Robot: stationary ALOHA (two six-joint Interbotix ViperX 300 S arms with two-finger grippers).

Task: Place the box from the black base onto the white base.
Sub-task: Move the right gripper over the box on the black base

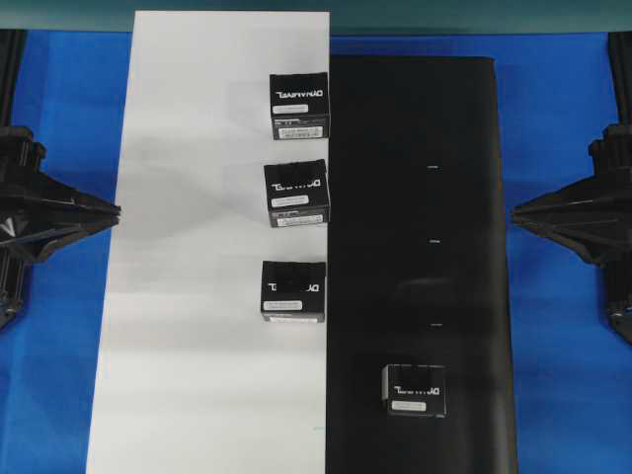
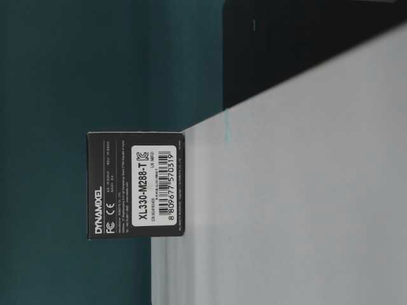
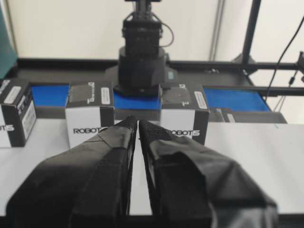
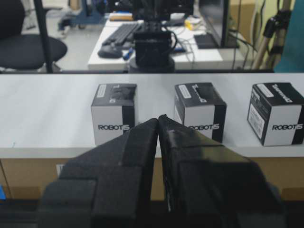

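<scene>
One box (image 1: 415, 389) stands alone on the black base (image 1: 425, 197), near its front end. Three like boxes stand in a row along the right edge of the white base (image 1: 197, 296): far (image 1: 299, 107), middle (image 1: 297, 193) and near (image 1: 293, 288). My left gripper (image 1: 114, 209) rests at the white base's left edge, shut and holding nothing (image 3: 137, 122). My right gripper (image 1: 518, 210) sits at the black base's right edge, shut and holding nothing too (image 4: 158, 118). Both wrist views show the row of boxes (image 3: 90, 116) (image 4: 199, 111) ahead, well apart from the fingertips.
Blue tabletop (image 1: 563, 336) borders both sheets. The table-level view, turned sideways, shows one box (image 2: 137, 184) standing on the white base (image 2: 305, 203), with the black base (image 2: 305, 44) beyond. Each wrist view shows the opposite arm's mount (image 3: 142, 61) (image 4: 152, 47).
</scene>
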